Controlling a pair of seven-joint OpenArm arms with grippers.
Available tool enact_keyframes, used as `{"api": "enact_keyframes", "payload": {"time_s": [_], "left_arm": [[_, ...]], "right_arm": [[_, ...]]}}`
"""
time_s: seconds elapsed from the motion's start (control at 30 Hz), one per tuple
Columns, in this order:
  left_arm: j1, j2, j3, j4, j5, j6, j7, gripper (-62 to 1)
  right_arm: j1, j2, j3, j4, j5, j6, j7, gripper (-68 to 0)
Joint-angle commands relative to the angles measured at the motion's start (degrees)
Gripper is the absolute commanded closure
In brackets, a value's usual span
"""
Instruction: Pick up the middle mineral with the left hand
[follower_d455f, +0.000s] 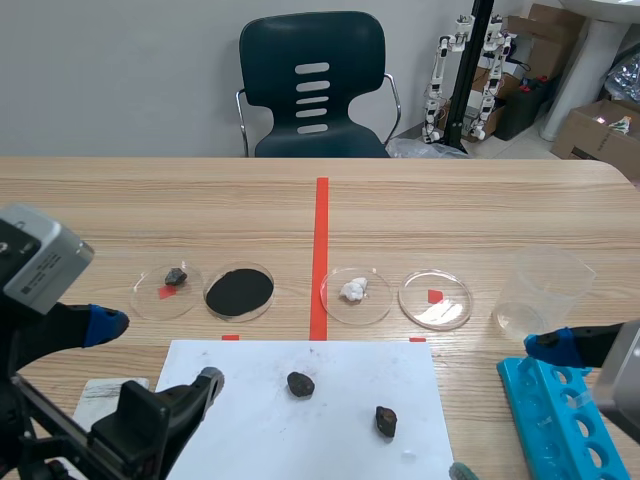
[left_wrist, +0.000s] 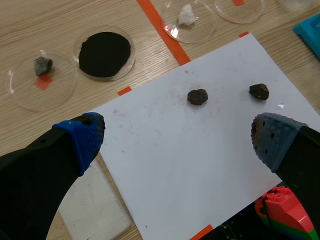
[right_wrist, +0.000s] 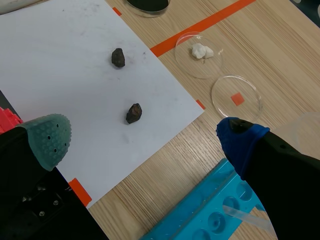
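L fingers (left_wrist: 82, 140) spread wide, nothing held, over white paper sheet (left_wrist: 190, 165) on worktop (left_wrist: 20, 30); small dark-brown lumpy mineral (left_wrist: 197, 96) lies ahead. R fingers (right_wrist: 47, 140) also apart.

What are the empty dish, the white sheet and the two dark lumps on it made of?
Empty dish: clear glass or plastic, cannot tell which; glossy, with the table and a red mark showing through. Sheet: thin matte white paper, faintly smudged. Middle lump and second lump: likely stone, dark brown, rough, dull, irregular.
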Motion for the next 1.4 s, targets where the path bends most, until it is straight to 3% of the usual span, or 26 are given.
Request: {"api": "enact_keyframes", "payload": {"time_s": [0.0,0.13,0.2,0.3,0.63,0.8,0.93,1.07,1.37], "left_arm": [[-0.20,0.55,1.16,0.83,-0.46,0.46,0.28,-61.3],[-3.61,2.29,4.92,0.83,-0.46,0.59,6.34,-61.3],[-5.99,2.51,7.69,0.83,-0.48,2.29,9.86,-61.3],[-10.14,2.97,12.31,0.83,-0.46,9.88,15.28,-61.1],[-24.96,4.68,25.75,-2.45,-0.48,29.66,28.30,-61.1],[-32.06,8.09,29.57,-7.76,-0.39,36.68,33.81,-61.1],[-37.22,10.88,32.96,-13.03,-0.26,40.61,36.13,-61.1],[-41.55,13.81,36.89,-18.08,-0.26,42.58,36.22,-61.1],[-47.58,20.74,39.58,-29.68,0.28,42.62,38.12,-61.1]], "right_arm": [[-0.24,0.00,0.13,1.14,0.66,-0.22,0.81,-60.8],[-0.24,0.00,0.13,1.14,0.66,-0.22,0.79,-60.8],[-0.24,0.00,0.13,1.14,0.66,-0.22,0.81,-60.8],[-0.24,0.00,0.13,1.14,0.66,-0.22,0.81,-60.8],[-0.24,0.00,0.13,1.14,0.66,-0.22,0.81,-60.8],[-0.24,0.00,0.13,1.14,0.66,-0.22,0.81,-60.8],[-0.24,0.00,0.13,1.14,0.66,-0.22,0.81,-60.8],[-0.24,0.00,0.13,1.14,0.66,-0.22,0.81,-60.8],[-0.24,0.00,0.13,1.14,0.66,-0.22,0.81,-60.8]]}}
